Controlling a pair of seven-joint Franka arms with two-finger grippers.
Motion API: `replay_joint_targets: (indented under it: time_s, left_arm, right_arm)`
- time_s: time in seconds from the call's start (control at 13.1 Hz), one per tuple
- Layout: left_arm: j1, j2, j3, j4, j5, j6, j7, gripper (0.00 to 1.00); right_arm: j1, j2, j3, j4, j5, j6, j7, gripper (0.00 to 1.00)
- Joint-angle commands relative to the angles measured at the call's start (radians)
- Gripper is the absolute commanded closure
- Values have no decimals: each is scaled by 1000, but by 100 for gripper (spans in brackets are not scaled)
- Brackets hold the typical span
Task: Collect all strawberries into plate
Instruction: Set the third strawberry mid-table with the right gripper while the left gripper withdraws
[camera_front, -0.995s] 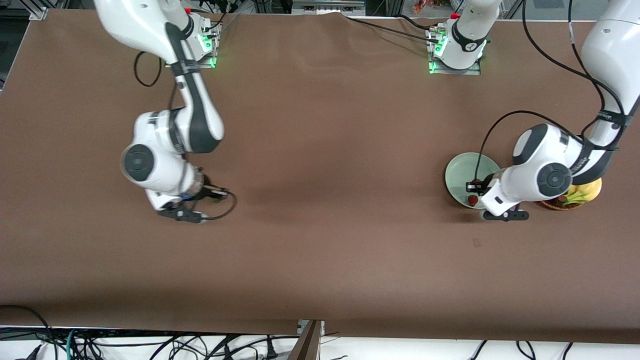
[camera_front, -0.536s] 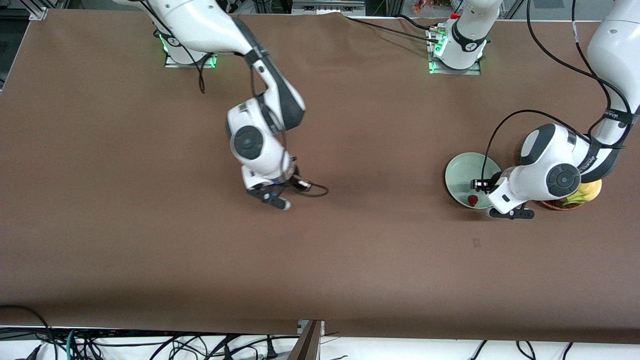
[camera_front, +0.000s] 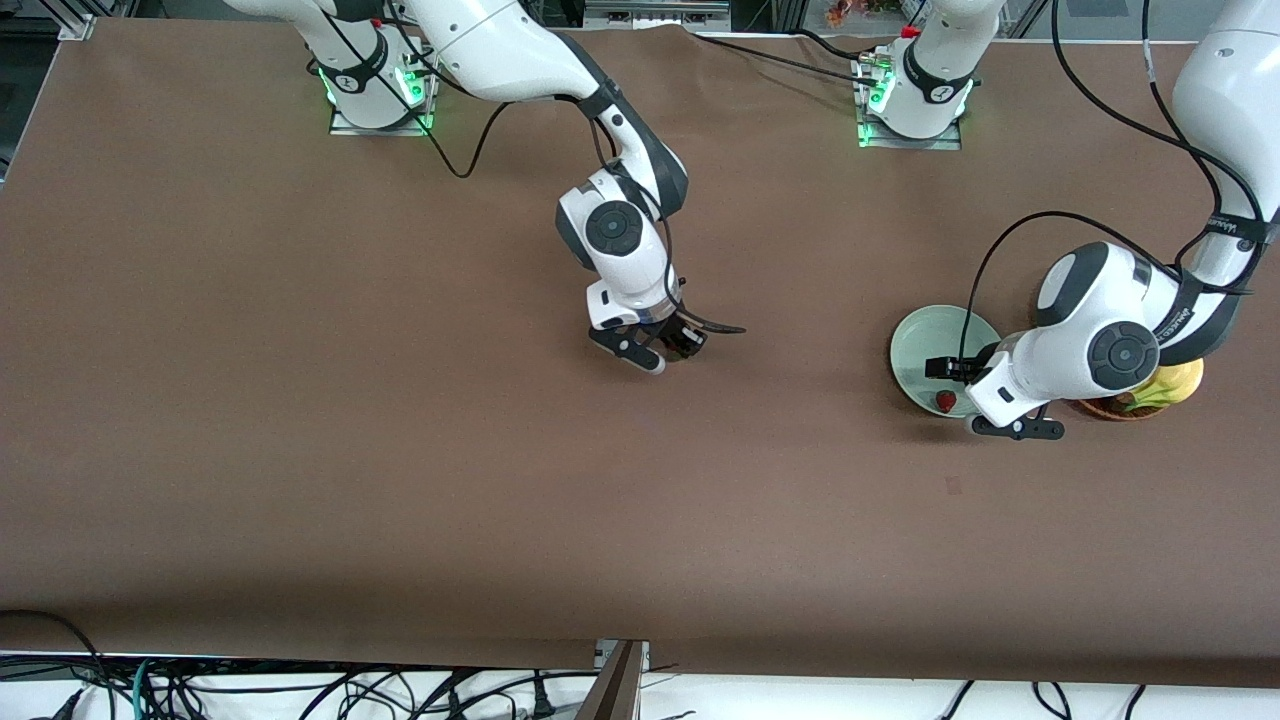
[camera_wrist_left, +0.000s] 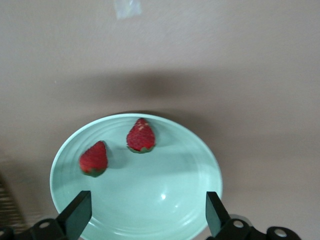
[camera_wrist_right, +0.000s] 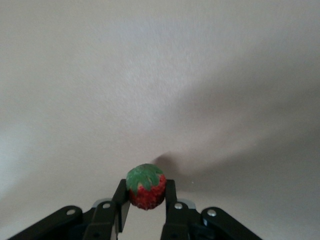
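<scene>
The pale green plate (camera_front: 920, 340) lies toward the left arm's end of the table. Two red strawberries (camera_wrist_left: 93, 159) (camera_wrist_left: 140, 136) rest on the plate (camera_wrist_left: 165, 195); one strawberry (camera_front: 945, 402) shows in the front view by the rim nearest the camera. My left gripper (camera_wrist_left: 145, 216) hangs just above the plate, open, nothing between its fingers. My right gripper (camera_front: 678, 345) is over the middle of the table, shut on a third strawberry (camera_wrist_right: 145, 189) with its green cap up, which my right gripper (camera_wrist_right: 145, 196) pinches between its fingertips.
A brown wicker basket (camera_front: 1110, 408) with yellow fruit (camera_front: 1172, 385) stands right beside the plate, partly under the left arm's wrist. A small pale mark (camera_front: 953, 486) lies on the brown tabletop nearer the camera than the plate.
My left gripper opened over the plate and a second strawberry now lies there. My right arm swung from its end of the table toward the middle, carrying its strawberry.
</scene>
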Motion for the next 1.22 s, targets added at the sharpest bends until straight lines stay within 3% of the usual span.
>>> replay_joint_targets:
  time_s: [0.0,0.08,0.23,0.31,0.46,0.54,0.61,0.84,0.99,1.15]
  left_arm:
    - [5,-99,-33,-3,-27,-30,-5,0]
    - [5,-112,-52,-3,-27,-31,-19,0]
    - [5,-113,-92,23,-28,-69,-63,0]
    - [0,-113,-107,47,-30,-114,-76,0]
    - [3,-116,-135,77,-57,-166,-99,0]
    - [-15,-143,-119,77,-98,-162,-97,0]
    - [-79,-169,-60,77,-155,-150,-96,0]
    - [-347,-299,214,56,-348,-81,-88,0]
    - [-559,-355,394,25,-436,-44,-111,0]
    - [-726,-370,502,6,-476,2,-198,0]
  right_arm:
    - [14,24,-11,32,-44,21,54,46]
    - [14,18,-15,32,-46,18,59,30]
    - [11,-9,-41,32,-44,-6,52,19]
    - [10,-29,-60,32,-46,-49,46,18]
    - [6,-86,-124,33,-49,-170,20,1]
    - [6,-121,-164,33,-47,-236,-50,1]
    - [0,-153,-201,30,-44,-312,-149,1]
    - [-26,-225,-340,29,-27,-477,-276,0]
    - [-91,-287,-351,24,11,-541,-392,0]
    - [-157,-351,-365,24,37,-668,-527,0]
